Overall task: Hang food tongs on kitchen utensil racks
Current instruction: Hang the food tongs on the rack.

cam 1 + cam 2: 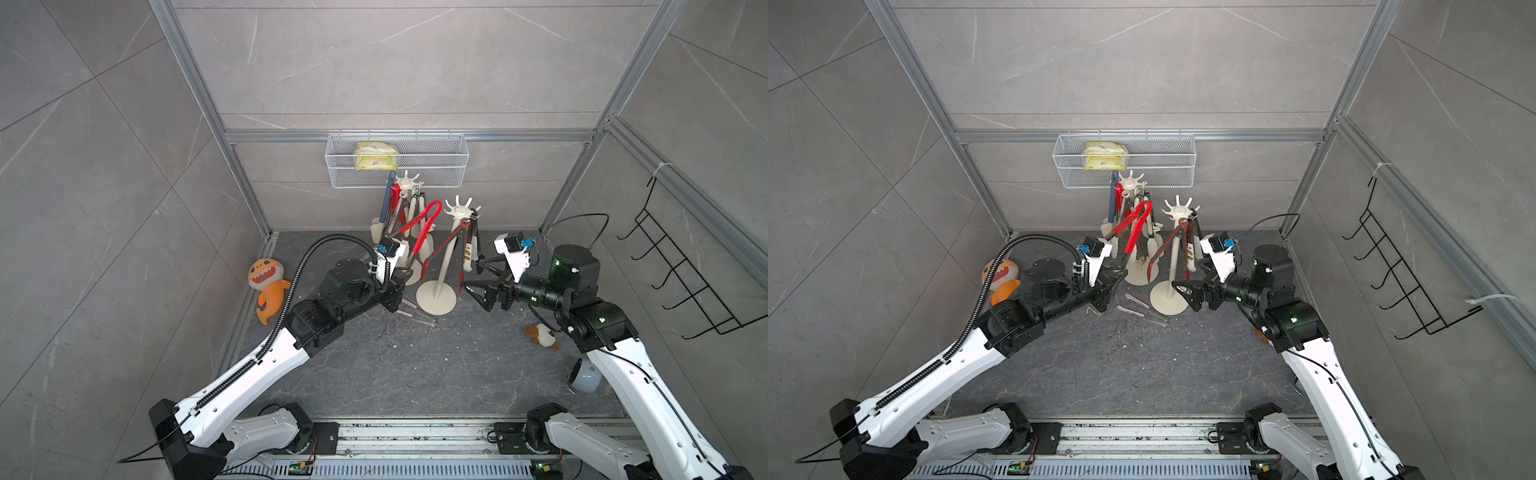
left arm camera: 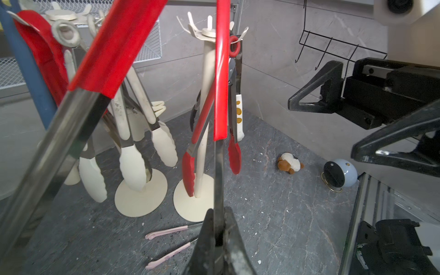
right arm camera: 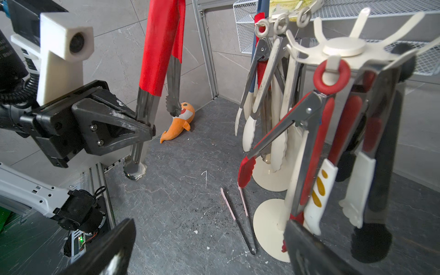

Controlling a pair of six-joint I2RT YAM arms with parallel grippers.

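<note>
Left gripper (image 3: 147,128) is clamped shut on one steel leg of the red-handled tongs (image 3: 162,47), low down near that leg's scalloped tip. The tongs stand nearly upright, with the red hinged end uppermost and the second leg splayed out free. The gripped tip is held well above the dark stone floor. In both top views the tongs rise between the crowns of the two cream stands, hooked on neither.

The near kitchen utensil rack (image 1: 446,259) carries red-ringed tongs (image 3: 317,142) looped over a prong, with white-tipped and black tongs beside them. The far kitchen utensil rack (image 1: 407,181), close to the back wall, is crowded with cream tongs plus a blue and a red utensil.

The right gripper (image 1: 470,275) hovers just beside the near rack with its jaws spread wide, holding nothing.

Thin pink tongs (image 1: 415,313) lie flat on the floor in front of the two round bases. An orange plush toy (image 1: 268,286) lies by the left wall, and a small brown-and-white plush (image 1: 540,336) lies under the right arm. A white mesh basket (image 1: 397,160) hangs on the back wall.
</note>
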